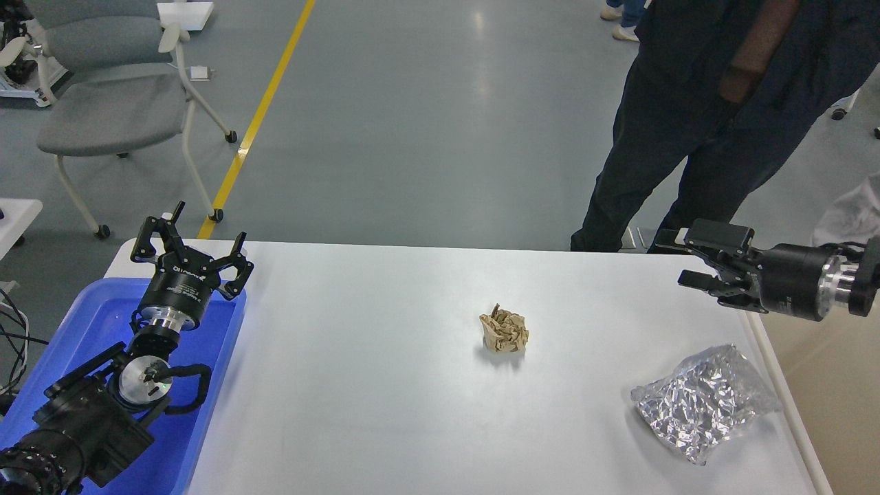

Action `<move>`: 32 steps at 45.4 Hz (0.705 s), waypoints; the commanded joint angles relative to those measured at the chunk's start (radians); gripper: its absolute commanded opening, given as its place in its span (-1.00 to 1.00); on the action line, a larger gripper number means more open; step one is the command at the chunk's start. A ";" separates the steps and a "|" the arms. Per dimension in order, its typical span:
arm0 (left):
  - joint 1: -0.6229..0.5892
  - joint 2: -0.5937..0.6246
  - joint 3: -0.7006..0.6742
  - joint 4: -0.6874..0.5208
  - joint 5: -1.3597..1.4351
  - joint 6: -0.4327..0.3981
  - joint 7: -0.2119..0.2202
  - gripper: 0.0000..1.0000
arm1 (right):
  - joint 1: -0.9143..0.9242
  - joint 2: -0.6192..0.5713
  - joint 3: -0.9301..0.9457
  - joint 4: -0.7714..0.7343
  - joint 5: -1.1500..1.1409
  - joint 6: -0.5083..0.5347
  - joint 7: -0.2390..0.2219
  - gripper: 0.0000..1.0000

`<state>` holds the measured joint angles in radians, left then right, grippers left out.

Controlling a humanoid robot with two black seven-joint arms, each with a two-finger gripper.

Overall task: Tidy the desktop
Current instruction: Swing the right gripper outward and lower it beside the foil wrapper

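White and matte, the wide rectangular counter fills the lower frame. A crumpled brown paper ball sits near its centre, and a crinkled silver foil bag lies at lower right, its long axis slanting up to the right. The right hand, fingers spread and empty, hovers at the right edge above the bag, so it looks nearer to both. The left hand, open and empty, hangs over the blue plastic tray at far left.

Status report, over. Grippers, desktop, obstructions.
Left gripper open, empty, over blue tray. Right gripper open, empty, at far right edge. Desktop uncleared: brown paper wad centre, foil bag near right. Person stands beyond far edge.
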<state>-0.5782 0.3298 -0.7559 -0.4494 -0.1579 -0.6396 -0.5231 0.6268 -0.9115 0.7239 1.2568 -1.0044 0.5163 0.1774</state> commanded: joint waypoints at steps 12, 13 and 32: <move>0.000 0.000 0.001 0.000 0.000 0.000 0.002 1.00 | 0.022 -0.033 -0.332 -0.017 -0.718 -0.329 0.126 1.00; 0.000 0.000 0.000 0.000 0.000 0.000 0.002 1.00 | 0.028 -0.033 -0.363 -0.029 -0.741 -0.363 0.131 1.00; 0.000 0.000 0.000 0.000 0.000 0.000 0.002 1.00 | 0.105 0.034 -0.728 -0.416 -0.793 -0.756 0.214 1.00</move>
<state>-0.5784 0.3298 -0.7555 -0.4495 -0.1579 -0.6396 -0.5221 0.7010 -0.9256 0.1691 1.0440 -1.7464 -0.0538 0.3270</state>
